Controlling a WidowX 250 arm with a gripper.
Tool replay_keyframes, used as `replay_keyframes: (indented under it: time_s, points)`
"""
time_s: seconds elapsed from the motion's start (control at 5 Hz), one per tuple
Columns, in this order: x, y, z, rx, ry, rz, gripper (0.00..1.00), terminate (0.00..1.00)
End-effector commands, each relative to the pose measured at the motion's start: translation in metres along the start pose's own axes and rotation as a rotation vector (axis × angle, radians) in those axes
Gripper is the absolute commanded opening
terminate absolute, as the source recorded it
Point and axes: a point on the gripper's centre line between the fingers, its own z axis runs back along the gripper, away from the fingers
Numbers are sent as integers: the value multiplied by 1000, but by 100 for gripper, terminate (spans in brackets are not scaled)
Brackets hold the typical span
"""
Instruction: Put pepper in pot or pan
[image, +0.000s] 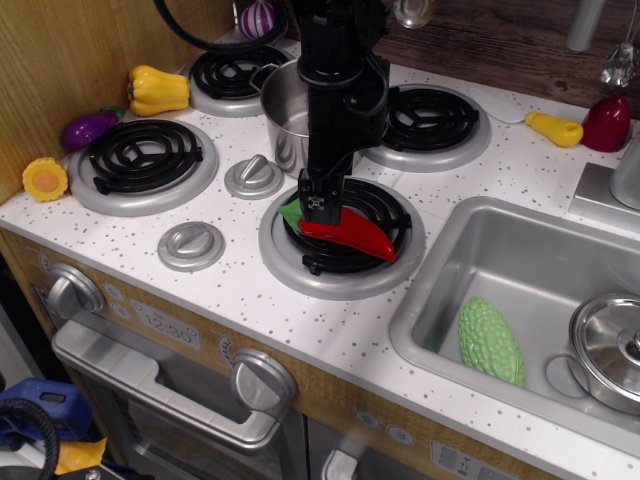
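observation.image: your only view, looking down on the toy stove from the front.
End effector (322, 203): down on the pepper's green stem end; how far it has closed you cannot tell.
Pepper (350, 236): lies on the near-centre burner (342, 240), long axis running from stem at left to tip at near right.
Pot (288, 118): just behind the arm, farther and slightly left; rim open.
Room: lift straight up first; knobs (253, 176) sit left, sink (520, 300) right.

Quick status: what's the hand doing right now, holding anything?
Hand: down on the stem end of the red pepper, which lies on the front burner; whether it has closed on it cannot be told.
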Motion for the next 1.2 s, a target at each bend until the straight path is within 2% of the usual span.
replay_keyframes:
  time_s: [0.0,0.4,0.6,1.0]
  points:
    - [0,0,0,0,0,0,100,0]
    - [-3,5,-19,21,-58,0,100,0]
    - [-3,4,-24,25,-64,23,0,0]
    - [-9,1,-27,36,-84,37,0,0]
